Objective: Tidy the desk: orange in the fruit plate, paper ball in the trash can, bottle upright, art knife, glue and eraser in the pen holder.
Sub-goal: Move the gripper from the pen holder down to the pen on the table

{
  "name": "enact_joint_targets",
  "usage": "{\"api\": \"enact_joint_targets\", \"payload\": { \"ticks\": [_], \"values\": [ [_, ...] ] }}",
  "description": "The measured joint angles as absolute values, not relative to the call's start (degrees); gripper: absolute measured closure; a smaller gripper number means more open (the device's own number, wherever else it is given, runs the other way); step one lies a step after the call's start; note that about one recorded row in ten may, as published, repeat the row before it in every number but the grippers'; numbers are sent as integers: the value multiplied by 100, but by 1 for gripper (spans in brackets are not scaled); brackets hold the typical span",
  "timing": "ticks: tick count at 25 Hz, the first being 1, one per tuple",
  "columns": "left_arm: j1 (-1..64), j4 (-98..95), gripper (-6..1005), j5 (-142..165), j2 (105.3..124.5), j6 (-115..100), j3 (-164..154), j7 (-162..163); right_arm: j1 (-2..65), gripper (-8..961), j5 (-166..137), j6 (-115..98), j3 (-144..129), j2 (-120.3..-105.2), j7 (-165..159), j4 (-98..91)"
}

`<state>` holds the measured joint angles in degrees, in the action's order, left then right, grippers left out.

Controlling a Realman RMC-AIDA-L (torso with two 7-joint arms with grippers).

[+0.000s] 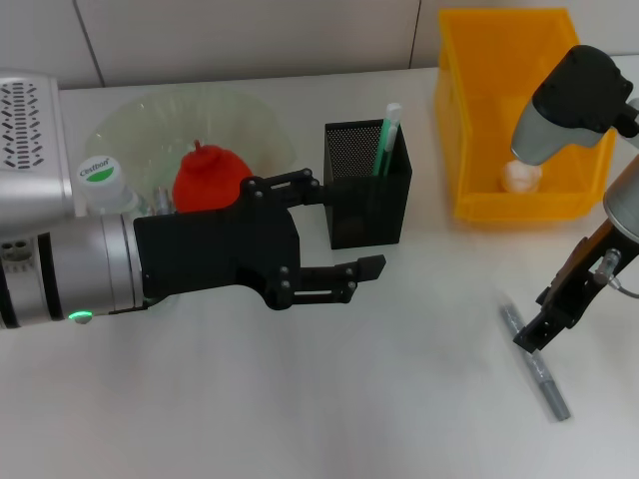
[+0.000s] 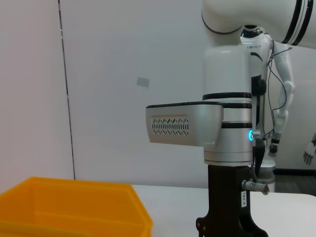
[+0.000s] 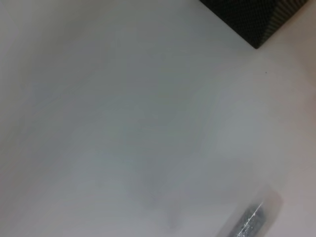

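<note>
A: Nearest stuff?
B: Art knife (image 1: 536,361), grey, flat on the white desk (image 1: 399,399) near the right edge. Right gripper (image 1: 530,339) is down at the knife's near-middle; fingers — cannot tell, apart or together. Open desk all around to the left.

A: Left side?
B: Left gripper (image 1: 344,232) hangs mid-desk, fingers apart, nothing between them, tips just beside the pen holder (image 1: 367,185).

A: Containers?
B: Black mesh pen holder, one green-white pen (image 1: 386,140) standing in it. Clear green fruit plate (image 1: 190,125) behind the left gripper, an orange-red fruit (image 1: 205,178) in it. Yellow trash can (image 1: 509,110) at far right, white paper ball (image 1: 520,177) inside.

A: Any text?
B: Bottle (image 1: 100,180) beside the plate, green-white cap label, writing too small to read. Upright, the arm covers its lower part.

A: Eraser, glue?
B: Can't tell.
</note>
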<state>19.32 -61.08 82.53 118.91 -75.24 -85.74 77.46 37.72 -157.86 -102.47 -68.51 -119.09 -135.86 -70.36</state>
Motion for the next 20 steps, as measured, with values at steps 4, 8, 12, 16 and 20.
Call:
{"api": "enact_joint_targets", "payload": {
  "ticks": [4, 8, 12, 16, 20],
  "values": [
    [1934, -6108, 189, 8253, 11891, -7526, -8572, 7744, 3860, 260, -15845, -10205, -6862, -11909, -13639, -6888],
    [1934, -6108, 189, 8253, 11891, -7530, -8570, 7743, 3972, 290, -15913, -10166, -6871, -11910, -13683, -6701],
    [1934, -6108, 189, 8253, 11891, -7534, -8570, 7740, 4047, 297, -15942, -10073, -6922, -11909, -13743, -6601],
    [1934, -6108, 189, 8253, 11883, -7535, -8611, 7734, 4135, 296, -15981, -10040, -6927, -11909, -13768, -6498],
    [1933, -6108, 189, 8253, 11882, -7534, -8622, 7734, 4215, 297, -15992, -9976, -6926, -11909, -13788, -6337]
  ]
}}
